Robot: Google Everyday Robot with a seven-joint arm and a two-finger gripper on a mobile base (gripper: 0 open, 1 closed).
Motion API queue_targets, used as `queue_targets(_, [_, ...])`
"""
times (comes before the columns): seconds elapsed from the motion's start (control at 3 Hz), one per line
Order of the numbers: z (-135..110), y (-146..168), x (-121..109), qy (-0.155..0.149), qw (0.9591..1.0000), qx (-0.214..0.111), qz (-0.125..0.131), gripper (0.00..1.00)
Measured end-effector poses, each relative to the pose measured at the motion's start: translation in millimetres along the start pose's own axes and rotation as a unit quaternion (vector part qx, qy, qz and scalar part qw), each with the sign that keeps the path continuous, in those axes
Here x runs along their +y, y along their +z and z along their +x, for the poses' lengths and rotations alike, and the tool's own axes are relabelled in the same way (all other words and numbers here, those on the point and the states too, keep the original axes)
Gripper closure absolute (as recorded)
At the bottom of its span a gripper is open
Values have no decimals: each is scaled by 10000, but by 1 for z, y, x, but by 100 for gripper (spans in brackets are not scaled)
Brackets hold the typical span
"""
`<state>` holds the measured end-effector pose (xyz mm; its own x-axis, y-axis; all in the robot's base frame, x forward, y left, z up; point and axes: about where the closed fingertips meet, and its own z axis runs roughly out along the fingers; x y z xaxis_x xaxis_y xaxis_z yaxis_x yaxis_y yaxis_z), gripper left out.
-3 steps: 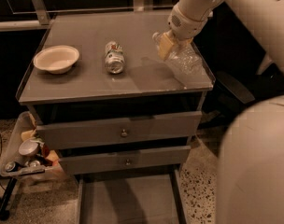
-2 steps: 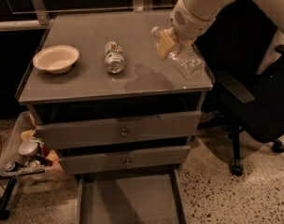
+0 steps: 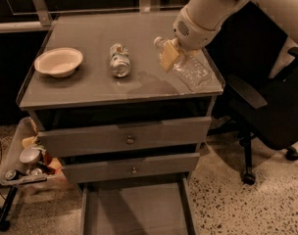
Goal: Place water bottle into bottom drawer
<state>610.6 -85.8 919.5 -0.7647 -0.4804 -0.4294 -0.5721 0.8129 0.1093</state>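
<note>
The water bottle (image 3: 192,73), clear and crinkled with a pale cap, is at the right side of the grey cabinet top (image 3: 90,82), tilted with its cap towards the back left. My gripper (image 3: 169,58), with yellowish fingers (image 3: 166,60), is shut around the bottle near its neck, and the white arm comes in from the upper right. A shadow lies on the top just left of the bottle. The bottom drawer (image 3: 134,212) stands pulled out at the bottom of the view, a wide shallow grey tray with nothing seen in it.
A metal can (image 3: 119,60) lies in the middle of the top, and a pale bowl (image 3: 58,61) sits at its left. Two upper drawers (image 3: 129,138) with small knobs are shut. A black office chair (image 3: 266,106) stands at the right. A cluttered tray (image 3: 24,168) stands at the lower left.
My gripper and the bottle have shifted slightly towards the front edge of the top. The large pale arm part that filled the lower right is out of view, showing the chair.
</note>
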Motion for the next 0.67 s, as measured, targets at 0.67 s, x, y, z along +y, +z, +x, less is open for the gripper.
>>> queue_targets(0.67, [67, 24, 36, 598, 9975, 23, -366, 100])
